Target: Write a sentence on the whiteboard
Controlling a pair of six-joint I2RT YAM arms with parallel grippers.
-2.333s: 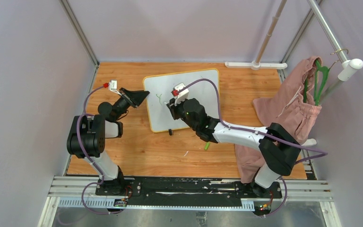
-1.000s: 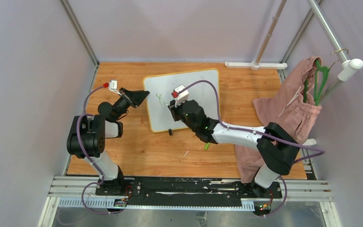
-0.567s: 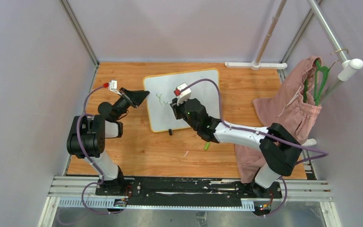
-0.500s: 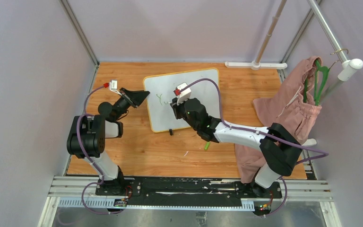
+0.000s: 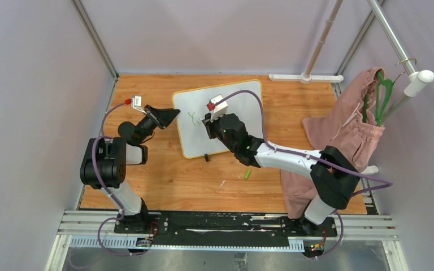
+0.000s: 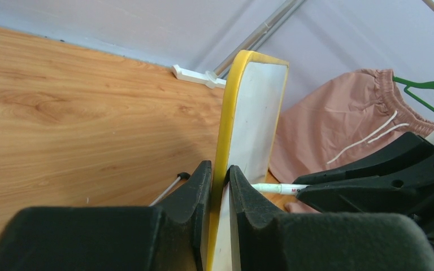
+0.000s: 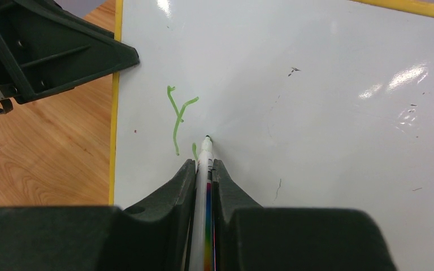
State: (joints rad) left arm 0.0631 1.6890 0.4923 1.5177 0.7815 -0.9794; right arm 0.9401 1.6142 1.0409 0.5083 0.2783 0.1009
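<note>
- Toward the upper middle of the overhead view, you have the small glossy white whiteboard with the thin yellow-orange rim (image 5: 240,113). It rests slantwise on the wooden table (image 5: 164,180), its left edge toward the left arm.
- Your left gripper (image 6: 219,169) is pinched narrowly on that yellow rim, one finger on each face of the board. I judge this braces it so that writing pressure cannot slide it.
- Your right gripper (image 7: 203,164) is clamped on a slim white marker with a rainbow-striped barrel (image 7: 205,151). The marker runs out between the fingers so its tip meets the surface at a slant, at the lower centre of the right wrist view.
- The green handwritten sentence (image 7: 176,116) sits left of centre in that view, near the board's left rim. So far it is a lanky "Y" and a short stroke beside the tip, probably the start of the next letter.
- The board's face is shiny, with glare patches at the upper right and a few faint dark specks. Most of it is bare, so by my reckoning the writing has barely begun.
</note>
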